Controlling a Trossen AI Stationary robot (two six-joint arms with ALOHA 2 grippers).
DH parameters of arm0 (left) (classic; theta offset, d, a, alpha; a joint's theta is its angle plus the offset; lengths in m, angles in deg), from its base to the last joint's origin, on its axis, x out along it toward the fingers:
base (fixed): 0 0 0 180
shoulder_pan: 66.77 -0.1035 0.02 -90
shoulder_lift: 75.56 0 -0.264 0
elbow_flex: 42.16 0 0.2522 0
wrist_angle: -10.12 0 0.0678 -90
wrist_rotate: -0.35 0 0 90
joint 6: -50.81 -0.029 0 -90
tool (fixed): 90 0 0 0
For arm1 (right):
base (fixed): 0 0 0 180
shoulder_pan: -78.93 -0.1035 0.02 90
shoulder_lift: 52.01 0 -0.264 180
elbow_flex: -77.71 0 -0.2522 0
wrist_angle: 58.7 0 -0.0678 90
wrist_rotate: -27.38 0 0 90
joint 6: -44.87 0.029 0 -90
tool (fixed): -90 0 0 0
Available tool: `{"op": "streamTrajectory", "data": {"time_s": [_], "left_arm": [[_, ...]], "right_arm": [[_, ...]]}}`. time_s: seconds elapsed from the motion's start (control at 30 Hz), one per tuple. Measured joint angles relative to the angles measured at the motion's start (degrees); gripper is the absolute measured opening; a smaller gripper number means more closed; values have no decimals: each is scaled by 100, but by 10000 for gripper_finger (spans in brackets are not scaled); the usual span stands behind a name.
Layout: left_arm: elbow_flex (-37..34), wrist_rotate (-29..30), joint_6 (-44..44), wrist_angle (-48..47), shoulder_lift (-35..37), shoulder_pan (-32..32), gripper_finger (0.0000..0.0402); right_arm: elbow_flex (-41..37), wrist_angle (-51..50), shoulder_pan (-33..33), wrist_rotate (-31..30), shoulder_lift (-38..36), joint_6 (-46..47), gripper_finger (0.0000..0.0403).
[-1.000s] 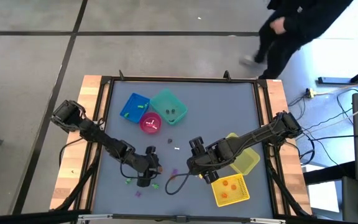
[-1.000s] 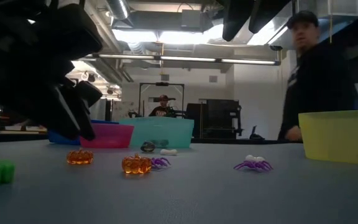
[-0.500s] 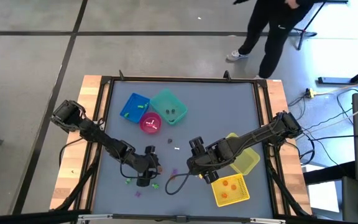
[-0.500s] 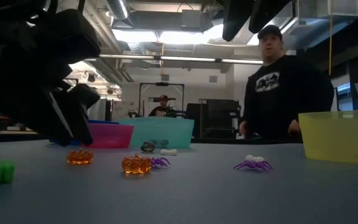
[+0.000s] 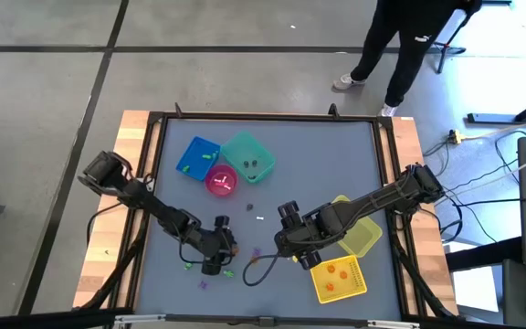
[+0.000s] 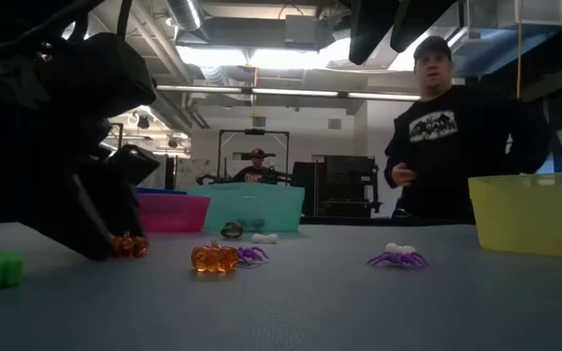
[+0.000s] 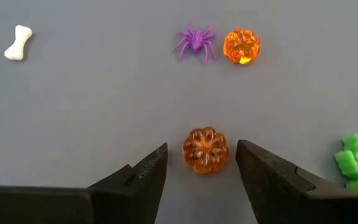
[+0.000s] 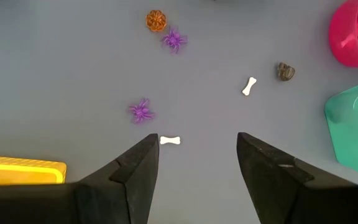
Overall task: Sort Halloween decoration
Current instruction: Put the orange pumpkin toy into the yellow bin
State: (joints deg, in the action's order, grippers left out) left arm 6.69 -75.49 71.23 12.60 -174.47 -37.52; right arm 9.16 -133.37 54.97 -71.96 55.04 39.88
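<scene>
Two dark fingers [image 7: 142, 180] of the left gripper [image 7: 202, 177] stand apart on either side of an orange pumpkin [image 7: 206, 150], which lies on the table [image 7: 92, 106] between them, apparently touched by neither. In the high view this gripper [image 5: 214, 255] is low over the table near the front edge, left of centre.

Closing could go wrong here. The pumpkin is small, rounded and glossy, so it probably slips easily; if one finger reaches it first it may skid sideways or pop out instead of being pinched. A green skeleton piece [image 7: 355, 163] lies just beside the outer finger, and any sideways drift could knock it. A purple spider [image 7: 194, 41] and a second orange pumpkin [image 7: 241, 46] sit farther ahead, touching or nearly so, and a white bone [image 7: 16, 43] lies well apart.

The right gripper [image 8: 197, 158] hovers above the table near its middle, jaws wide and empty, with a white bone [image 8: 170, 140] just ahead of one finger and a purple spider [image 8: 142, 111] near it. Both arms work close together near the front edge, so a swing of either could bring them into contact.

The pink bin [image 5: 221, 181], teal bin [image 5: 247, 157] and blue bin [image 5: 197, 157] stand toward the back left, and the yellow bins [image 5: 341, 279] toward the front right. A person [image 5: 405, 37] stands beyond the back edge, clear of the arms.
</scene>
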Motion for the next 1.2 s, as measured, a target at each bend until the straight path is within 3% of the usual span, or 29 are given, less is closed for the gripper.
{"op": "streamTrajectory", "data": {"time_s": [0.27, 1.2], "left_arm": [[0, 30, 0, 46, -57, 0, 183], [-4, 4, 2, 82, -68, -2, 88]], "right_arm": [[0, 2, 0, -1, 0, 13, 216], [0, 0, 0, -1, 0, 17, 216]]}}
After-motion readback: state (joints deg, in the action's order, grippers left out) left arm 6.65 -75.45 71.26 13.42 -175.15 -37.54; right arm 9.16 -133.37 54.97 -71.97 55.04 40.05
